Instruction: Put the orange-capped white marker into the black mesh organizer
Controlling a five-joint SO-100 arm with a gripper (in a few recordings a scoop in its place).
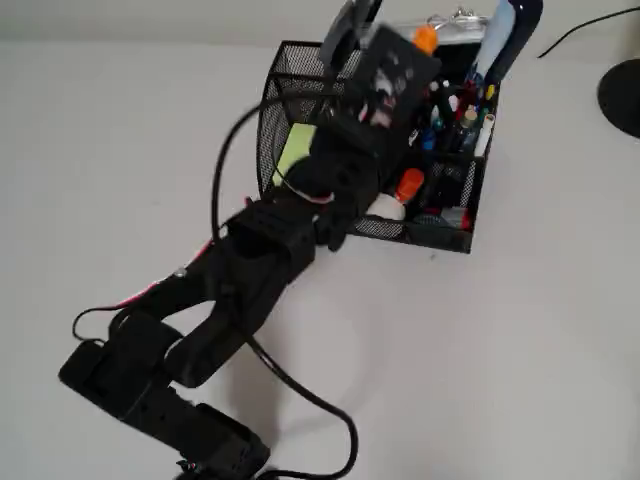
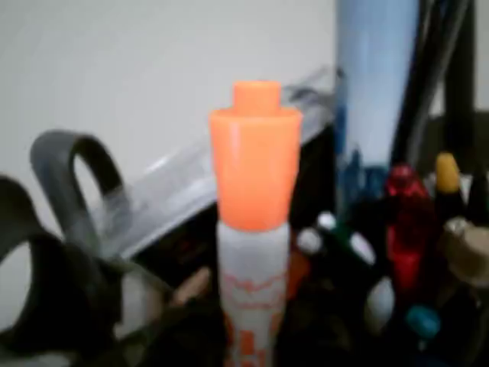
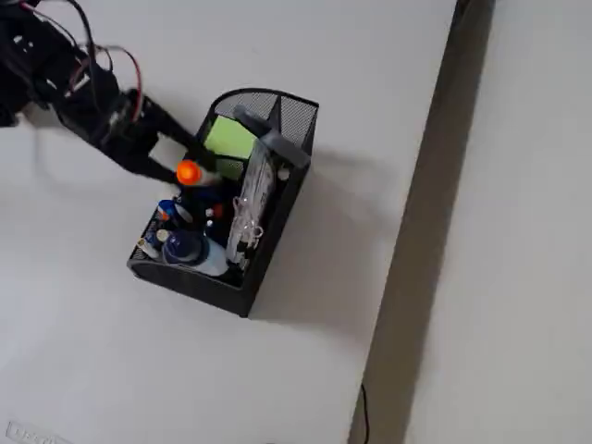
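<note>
Overhead: black arm reaching from lower left across the white worktop [image 1: 120, 150], its hand [image 1: 405, 75] above the black mesh organizer [image 1: 300, 70]. Orange cap of the marker [image 1: 425, 39] poking out past the hand, over the organizer's back part. Inside, a yellow-green pad [image 1: 295, 150] in the curved section, a bunch of pens [image 1: 455, 115] to the right, a stubby orange item [image 1: 409, 184] near the front wall (a blue bottle [image 1: 505, 35] rising at the back).

Wrist: marker [image 2: 252, 229] upright in the middle, orange cap on top, white barrel with red print below, bottom end lost among dark shapes. Grey scissor handles [image 2: 72, 164] at left, blue bottle [image 2: 374, 84] and pens [image 2: 405, 222] at right. Cannot tell whether the hand is pinching the marker or spread.

Fixed: arm entering from upper left, hand [image 3: 166, 166] at the organizer's [image 3: 268, 208] left rim, orange cap [image 3: 189, 172] just at that rim above the pen compartment
</note>
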